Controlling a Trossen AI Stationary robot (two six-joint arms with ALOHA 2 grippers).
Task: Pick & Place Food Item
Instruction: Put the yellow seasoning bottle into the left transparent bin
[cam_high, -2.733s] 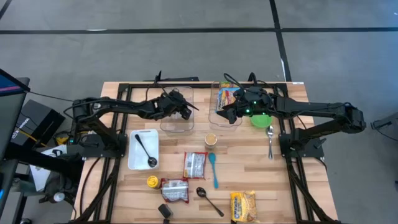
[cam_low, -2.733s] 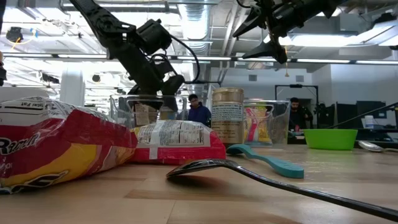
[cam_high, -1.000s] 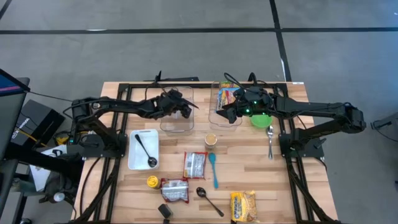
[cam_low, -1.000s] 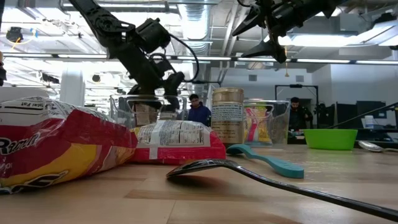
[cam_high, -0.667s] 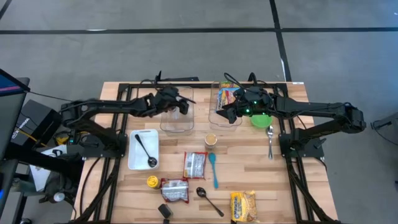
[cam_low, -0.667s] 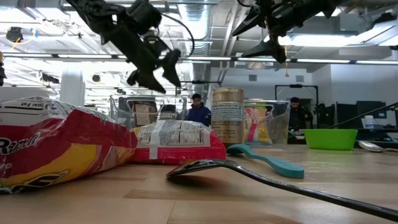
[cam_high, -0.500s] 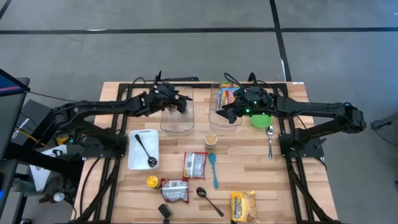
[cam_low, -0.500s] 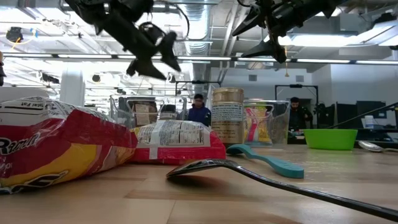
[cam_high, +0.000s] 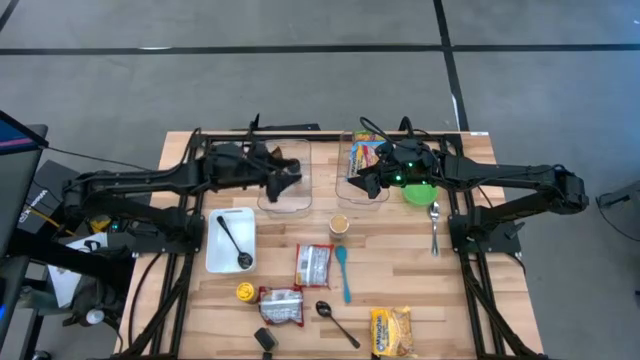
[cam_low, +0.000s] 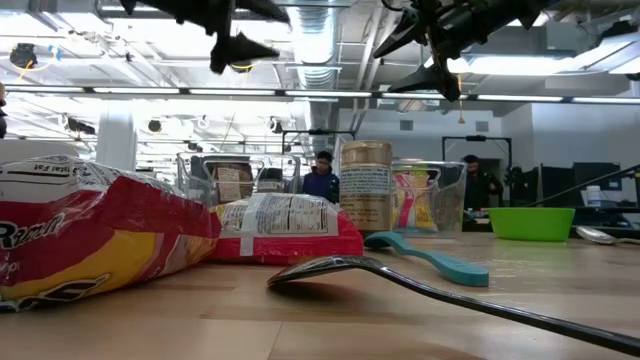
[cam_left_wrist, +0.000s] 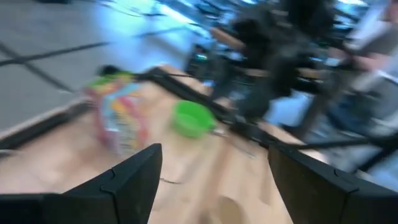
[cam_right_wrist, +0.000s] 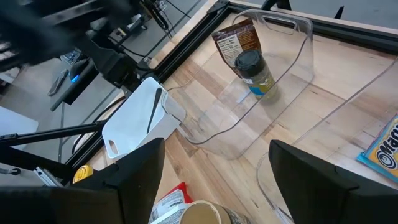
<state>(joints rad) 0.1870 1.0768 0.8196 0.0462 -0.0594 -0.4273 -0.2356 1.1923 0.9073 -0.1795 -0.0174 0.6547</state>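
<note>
A light wooden table (cam_high: 400, 290) with a black frame carries everything. Two clear containers sit at its far edge, the left clear container (cam_high: 284, 180) and the right clear container (cam_high: 361, 170), with a green bowl (cam_high: 419, 193) just beside the right one and a metal spoon (cam_high: 434, 225) near it. A white tray (cam_high: 229, 240) lies on the left side. Mid-table stand a small can (cam_high: 340, 225), a red-and-white packet (cam_high: 313, 265) and a teal spoon (cam_high: 343, 272). Nearer the front lie a yellow cap (cam_high: 244, 292), another red packet (cam_high: 281, 306), a black spoon (cam_high: 335, 321) and a yellow bag (cam_high: 391, 331).

The left wrist view is motion-blurred; the green bowl (cam_left_wrist: 193, 117) shows only roughly.
</note>
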